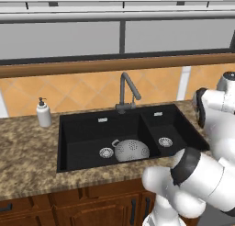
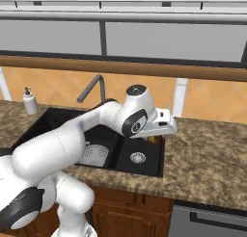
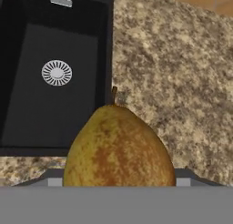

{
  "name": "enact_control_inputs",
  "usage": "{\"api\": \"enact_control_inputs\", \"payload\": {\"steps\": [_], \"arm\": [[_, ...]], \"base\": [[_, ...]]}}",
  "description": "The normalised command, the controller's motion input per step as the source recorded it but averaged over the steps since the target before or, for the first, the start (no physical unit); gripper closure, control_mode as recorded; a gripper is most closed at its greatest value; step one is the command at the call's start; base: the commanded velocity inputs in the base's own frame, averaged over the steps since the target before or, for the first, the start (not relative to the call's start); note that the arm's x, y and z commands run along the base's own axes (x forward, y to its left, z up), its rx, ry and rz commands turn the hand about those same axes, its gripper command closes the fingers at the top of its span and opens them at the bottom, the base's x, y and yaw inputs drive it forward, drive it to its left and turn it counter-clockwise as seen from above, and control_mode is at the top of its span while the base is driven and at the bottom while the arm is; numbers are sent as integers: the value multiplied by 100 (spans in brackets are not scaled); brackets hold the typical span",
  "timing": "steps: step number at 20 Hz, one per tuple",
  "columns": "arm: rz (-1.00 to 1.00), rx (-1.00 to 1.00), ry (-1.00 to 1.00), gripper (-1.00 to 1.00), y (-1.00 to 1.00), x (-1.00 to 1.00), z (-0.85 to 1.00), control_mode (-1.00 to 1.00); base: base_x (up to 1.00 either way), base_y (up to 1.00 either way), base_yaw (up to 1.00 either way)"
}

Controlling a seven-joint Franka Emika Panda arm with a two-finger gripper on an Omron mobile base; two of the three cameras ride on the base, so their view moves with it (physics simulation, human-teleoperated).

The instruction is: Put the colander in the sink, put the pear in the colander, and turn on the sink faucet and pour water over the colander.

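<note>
Hand view looks down past the claw at the pear, which sits very close to the camera, right where the claw's tips are. The pear is yellow-brown with a small stem on top. The tips show on either side of the fruit, against it, so the claw seems to have hold of the pear. Below the pear is the speckled brown surface, and the narrow basin of the sink with its round silver drain lies just beside it.

From the right base view, the claw hangs down over the right edge of the sink, where the narrow basin meets the surface. A bit of yellow-brown peeks out under the hand there.

Further out, the colander rests in the wide basin, near its right side and next to a drain. It looks tipped over, with its holed round side up. The sink faucet stands at the far edge of the sink, between the two basins. A white soap bottle stands on the surface, just to the left of the sink.
</note>
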Motion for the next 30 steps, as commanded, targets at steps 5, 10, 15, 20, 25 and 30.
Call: {"api": "enact_control_inputs", "payload": {"steps": [5,10,15,20,25,30], "arm": [[31,-11,38,100,100,-9,27,-100],[39,-1,30,100,100,-3,12,-100],[36,1,7,100,100,-2,-2,-100],[27,13,3,100,74,0,-31,-100],[17,23,0,100,37,5,-53,-100],[3,13,16,100,34,16,-17,-100]], "base": [[0,0,0],[0,0,0],[0,0,0],[0,0,0],[0,0,0],[0,0,0]]}}
